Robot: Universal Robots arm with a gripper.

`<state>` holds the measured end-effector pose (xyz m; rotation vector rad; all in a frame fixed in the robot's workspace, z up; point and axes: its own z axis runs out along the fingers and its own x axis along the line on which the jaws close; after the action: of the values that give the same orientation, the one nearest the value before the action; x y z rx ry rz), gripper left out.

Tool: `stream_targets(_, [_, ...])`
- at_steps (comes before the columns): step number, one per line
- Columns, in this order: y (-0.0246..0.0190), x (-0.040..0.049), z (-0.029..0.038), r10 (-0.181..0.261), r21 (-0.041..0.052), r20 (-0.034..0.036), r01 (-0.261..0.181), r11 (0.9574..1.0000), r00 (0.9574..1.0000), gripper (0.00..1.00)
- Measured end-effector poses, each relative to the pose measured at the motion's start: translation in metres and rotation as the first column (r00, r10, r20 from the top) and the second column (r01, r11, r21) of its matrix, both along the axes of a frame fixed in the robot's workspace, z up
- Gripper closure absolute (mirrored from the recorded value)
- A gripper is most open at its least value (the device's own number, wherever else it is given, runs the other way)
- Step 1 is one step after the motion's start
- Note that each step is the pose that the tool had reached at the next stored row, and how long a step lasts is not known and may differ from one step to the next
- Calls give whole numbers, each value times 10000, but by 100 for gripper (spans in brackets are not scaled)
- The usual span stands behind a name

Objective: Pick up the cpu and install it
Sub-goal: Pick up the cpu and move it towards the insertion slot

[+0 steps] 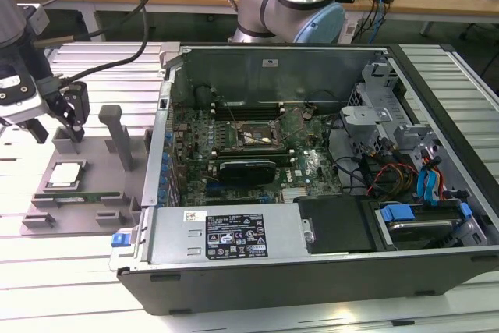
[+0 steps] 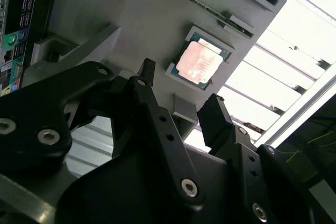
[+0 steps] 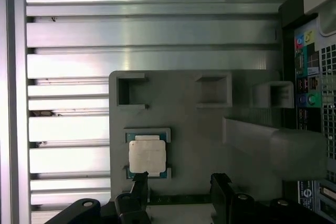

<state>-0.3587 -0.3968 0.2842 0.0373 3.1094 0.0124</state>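
Note:
The cpu (image 1: pixel 65 175) is a flat square chip with a pale metal top. It lies in a recess of the grey holder (image 1: pixel 39 212) at the exterior view's left, and shows in both wrist views (image 2: pixel 201 62) (image 3: pixel 147 156). My gripper (image 1: pixel 72 126) hangs above the holder's back part, a little off the cpu and not touching it. Its black fingers (image 2: pixel 215 116) stand apart with nothing between them, so the gripper (image 2: pixel 181 98) (image 3: pixel 180 184) is open. The motherboard's cpu socket (image 1: pixel 253 139) sits inside the open computer case (image 1: pixel 312 247).
A thin green memory stick (image 1: pixel 78 196) lies along the holder's front. A grey upright post (image 1: pixel 118 134) rises from the holder beside the case wall. A black card (image 1: pixel 248 168) lies below the socket. The slatted metal table (image 1: pixel 47 286) stretches around.

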Motion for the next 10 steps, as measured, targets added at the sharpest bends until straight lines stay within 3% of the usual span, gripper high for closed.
stream_targets(10, [-12,-1,-37,0,1,1,0,10000,10000,40])
